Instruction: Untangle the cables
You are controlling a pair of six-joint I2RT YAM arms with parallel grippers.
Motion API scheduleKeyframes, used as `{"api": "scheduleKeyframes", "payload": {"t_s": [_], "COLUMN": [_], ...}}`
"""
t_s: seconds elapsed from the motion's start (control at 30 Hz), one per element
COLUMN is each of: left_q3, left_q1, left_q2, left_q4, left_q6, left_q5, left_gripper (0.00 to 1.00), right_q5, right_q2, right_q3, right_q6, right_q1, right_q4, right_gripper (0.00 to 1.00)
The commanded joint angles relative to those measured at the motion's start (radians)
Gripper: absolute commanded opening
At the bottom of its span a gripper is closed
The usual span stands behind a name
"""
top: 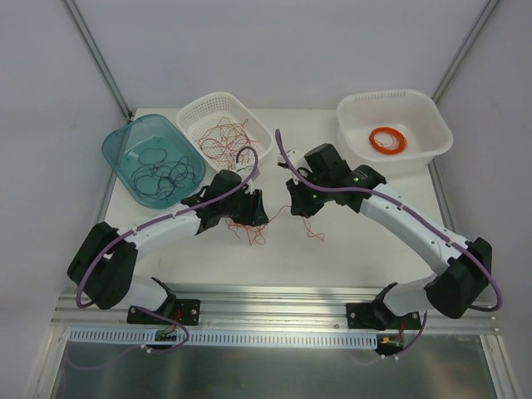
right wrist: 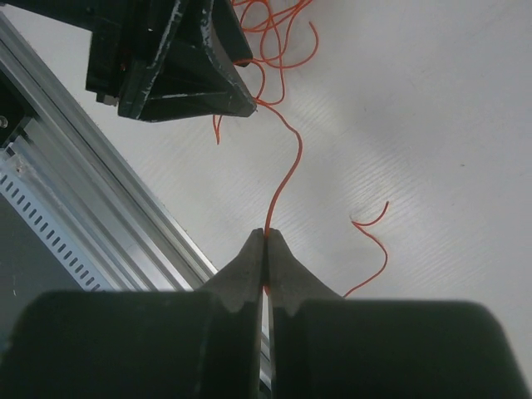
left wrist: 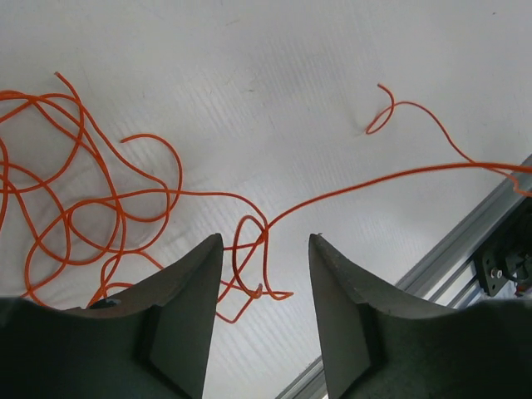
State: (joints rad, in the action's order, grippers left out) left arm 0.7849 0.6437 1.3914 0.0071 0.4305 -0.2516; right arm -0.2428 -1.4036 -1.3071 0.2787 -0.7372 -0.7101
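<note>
A tangle of thin orange-red cables (top: 249,229) lies on the white table under my left gripper (top: 253,218). In the left wrist view the cables (left wrist: 83,199) loop to the left, and a small curl lies between the fingers of the open left gripper (left wrist: 264,241). One strand runs right to my right gripper (top: 293,199). In the right wrist view the right gripper (right wrist: 266,234) is shut on this orange-red cable (right wrist: 287,170), which leads up to the left gripper's fingers (right wrist: 199,91).
A teal bin (top: 152,160) holds dark cables. A white basket (top: 223,130) holds red cables. A white tub (top: 394,131) holds a thick orange coil ring (top: 388,140). The aluminium rail (top: 274,307) runs along the near table edge.
</note>
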Motion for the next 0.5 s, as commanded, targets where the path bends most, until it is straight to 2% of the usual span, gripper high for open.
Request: {"api": "scheduleKeyframes", "payload": {"t_s": [0.0, 0.07, 0.17, 0.2, 0.3, 0.47], "left_q3": [0.036, 0.03, 0.027, 0.027, 0.033, 0.051], "left_q1": [0.016, 0.017, 0.017, 0.017, 0.016, -0.021], "left_q2": [0.03, 0.049, 0.058, 0.06, 0.058, 0.021], "left_q4": [0.033, 0.033, 0.033, 0.031, 0.027, -0.048], "left_q6": [-0.003, -0.001, -0.003, -0.009, -0.022, -0.047], "left_q5": [0.021, 0.023, 0.043, 0.054, 0.087, 0.17], "left_gripper": [0.43, 0.39, 0.26, 0.17, 0.02, 0.0], "right_q5": [0.019, 0.026, 0.046, 0.056, 0.08, 0.145], "right_q2": [0.054, 0.067, 0.087, 0.092, 0.118, 0.179], "right_q3": [-0.021, -0.023, -0.026, -0.027, -0.035, -0.032], "right_q6": [-0.012, -0.007, 0.002, 0.007, 0.022, 0.039], "right_q1": [0.002, 0.002, 0.004, 0.005, 0.018, 0.093], "right_q4": [-0.008, -0.014, -0.025, -0.031, -0.054, -0.101], "right_gripper": [0.01, 0.01, 0.01, 0.01, 0.01, 0.01]}}
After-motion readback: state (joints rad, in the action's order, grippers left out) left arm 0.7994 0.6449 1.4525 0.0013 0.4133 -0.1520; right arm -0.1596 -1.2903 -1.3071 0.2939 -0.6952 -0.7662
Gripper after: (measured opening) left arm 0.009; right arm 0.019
